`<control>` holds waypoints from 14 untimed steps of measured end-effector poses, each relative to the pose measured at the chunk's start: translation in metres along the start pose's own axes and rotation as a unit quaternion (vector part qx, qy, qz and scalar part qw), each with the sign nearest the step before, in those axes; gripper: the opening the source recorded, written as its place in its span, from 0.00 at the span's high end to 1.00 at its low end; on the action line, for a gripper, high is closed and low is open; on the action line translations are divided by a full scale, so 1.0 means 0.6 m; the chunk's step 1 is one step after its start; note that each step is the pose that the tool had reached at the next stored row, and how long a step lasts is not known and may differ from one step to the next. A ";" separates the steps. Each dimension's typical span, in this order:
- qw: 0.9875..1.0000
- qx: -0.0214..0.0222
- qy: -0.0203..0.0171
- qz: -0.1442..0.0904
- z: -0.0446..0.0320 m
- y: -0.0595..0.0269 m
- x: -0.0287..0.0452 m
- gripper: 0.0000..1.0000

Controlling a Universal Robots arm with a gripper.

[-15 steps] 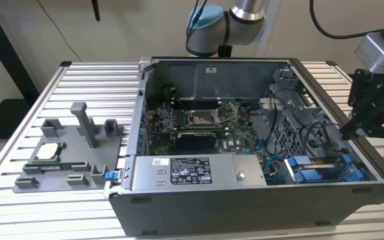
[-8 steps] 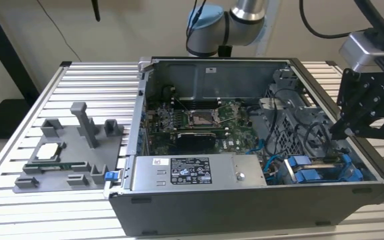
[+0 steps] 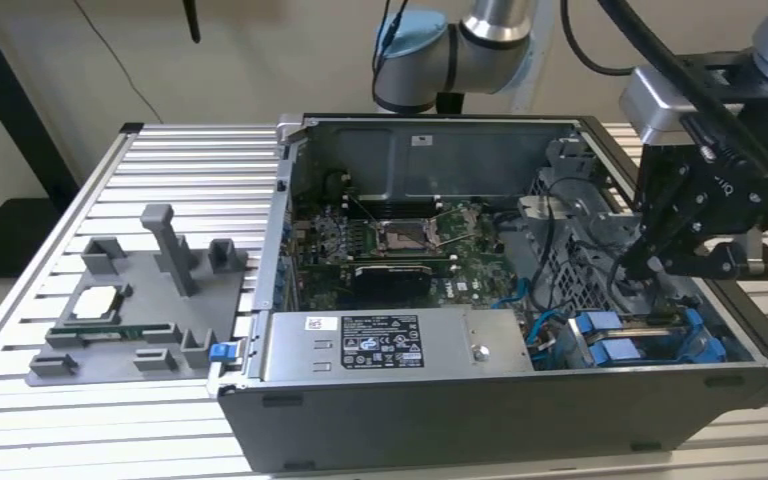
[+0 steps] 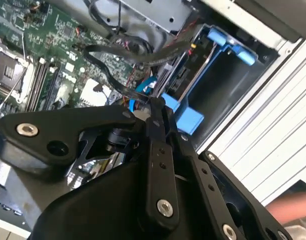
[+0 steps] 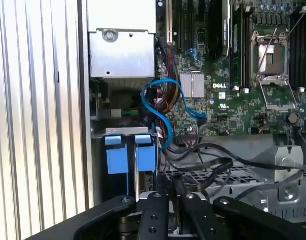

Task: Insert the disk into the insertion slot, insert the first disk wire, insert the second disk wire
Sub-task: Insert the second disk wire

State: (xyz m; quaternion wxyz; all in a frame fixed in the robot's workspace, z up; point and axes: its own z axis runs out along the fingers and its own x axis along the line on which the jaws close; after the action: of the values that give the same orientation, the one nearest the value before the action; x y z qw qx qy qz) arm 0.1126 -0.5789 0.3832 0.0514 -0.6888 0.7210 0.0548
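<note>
Fingertips of the tool [image 3: 644, 268] concealed behind its own dark body at right of frame in exterior view; blurred pale shape [image 4: 293, 212] cut off at lower right corner in second wrist view, unidentifiable.

robotics lab or test bench, probably: slatted aluminium worktop [image 3: 157, 160], opened computer case [image 3: 518, 410], grey parts fixture [image 3: 144, 300].

Black tool [image 5: 175, 212] over drive cage, blue carrier tabs [image 5: 131, 152] beside it, blue cable [image 5: 163, 107] crossing green motherboard [image 5: 233, 107]
</note>
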 end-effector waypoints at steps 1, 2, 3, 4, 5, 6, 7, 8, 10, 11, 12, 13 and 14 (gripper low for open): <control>1.000 0.002 0.000 0.000 0.000 0.002 0.000 1.00; 1.000 0.002 0.000 0.000 0.000 0.002 0.000 1.00; 1.000 0.002 0.000 0.000 0.000 0.002 0.000 1.00; 1.000 0.002 0.000 0.000 0.000 0.002 0.000 1.00; 1.000 0.002 0.000 0.000 0.000 0.002 0.000 1.00; 1.000 0.002 0.000 0.000 0.000 0.002 0.000 1.00; 1.000 0.002 0.000 0.000 0.001 0.002 0.000 1.00; 1.000 0.004 0.000 -0.001 0.002 0.003 0.001 1.00; 1.000 0.011 0.001 -0.002 0.003 0.004 0.001 1.00; 1.000 0.016 0.001 -0.003 0.004 0.006 0.001 1.00; 1.000 0.020 0.001 -0.003 0.005 0.007 0.001 1.00; 1.000 0.024 0.001 -0.004 0.006 0.008 0.002 1.00; 1.000 0.026 0.002 -0.004 0.007 0.009 0.002 1.00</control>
State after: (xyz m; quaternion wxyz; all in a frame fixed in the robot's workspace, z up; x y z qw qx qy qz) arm 0.1071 -0.5792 0.3786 0.0684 -0.6902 0.7195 0.0345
